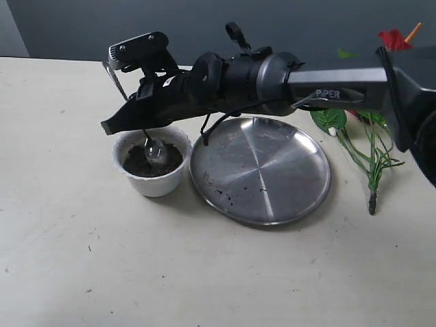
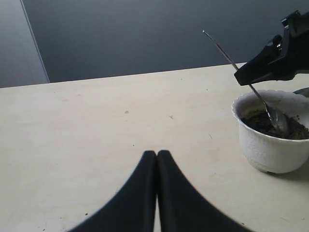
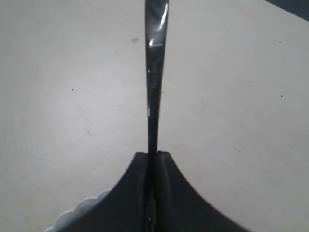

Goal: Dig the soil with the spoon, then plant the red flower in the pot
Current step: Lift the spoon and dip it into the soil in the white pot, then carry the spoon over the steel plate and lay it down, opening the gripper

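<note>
The white scalloped pot (image 1: 155,178) holds dark soil (image 1: 139,162). My right gripper (image 1: 116,124) reaches across from the right and hovers just above the pot, shut on the thin handle of the silver spoon (image 1: 155,152). The spoon's bowl rests in the soil. The left wrist view shows the pot (image 2: 270,147), spoon (image 2: 273,116) and right gripper (image 2: 246,76) from the side. My left gripper (image 2: 157,153) is shut and empty over bare table, well apart from the pot. The red flower (image 1: 371,160) lies on the table at the far right, partly behind the right arm.
A wide round steel plate (image 1: 286,184) with a few soil crumbs lies right beside the pot. The right arm (image 1: 327,85) spans above the plate's far rim. In the right wrist view the spoon handle (image 3: 155,72) points out over bare table, with the pot rim (image 3: 77,212) in the corner.
</note>
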### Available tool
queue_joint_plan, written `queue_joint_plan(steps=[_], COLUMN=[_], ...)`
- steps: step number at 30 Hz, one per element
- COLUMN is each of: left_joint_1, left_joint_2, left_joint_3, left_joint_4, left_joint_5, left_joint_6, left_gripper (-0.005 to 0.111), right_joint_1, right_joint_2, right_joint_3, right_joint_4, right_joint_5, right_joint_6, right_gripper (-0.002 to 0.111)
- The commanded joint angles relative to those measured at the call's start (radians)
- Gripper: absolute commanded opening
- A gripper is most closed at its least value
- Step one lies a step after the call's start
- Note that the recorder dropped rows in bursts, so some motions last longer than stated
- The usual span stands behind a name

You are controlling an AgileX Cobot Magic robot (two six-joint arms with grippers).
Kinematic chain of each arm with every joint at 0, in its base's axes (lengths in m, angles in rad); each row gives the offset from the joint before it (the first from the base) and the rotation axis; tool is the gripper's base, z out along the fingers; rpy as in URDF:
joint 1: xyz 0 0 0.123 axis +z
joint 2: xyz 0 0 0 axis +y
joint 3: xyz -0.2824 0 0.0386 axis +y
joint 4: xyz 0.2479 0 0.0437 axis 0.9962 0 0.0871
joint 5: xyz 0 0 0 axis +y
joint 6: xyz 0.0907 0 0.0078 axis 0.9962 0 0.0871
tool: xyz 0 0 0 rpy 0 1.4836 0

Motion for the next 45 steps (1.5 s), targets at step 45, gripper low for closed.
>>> queue_joint_plan(steps=[45], left_joint_1=[-0.005], left_joint_2=[-0.001], left_joint_3=[-0.002], left_joint_4=[0.0], left_joint_5=[-0.014], left_joint_6=[-0.004], left_gripper=[0.001], right_joint_1=[-0.305], right_joint_2=[-0.242], right_joint_3=[-0.003], right_joint_4=[-0.506], right_joint_5=[0.463], right_joint_6=[0.474], right_gripper=[-0.001])
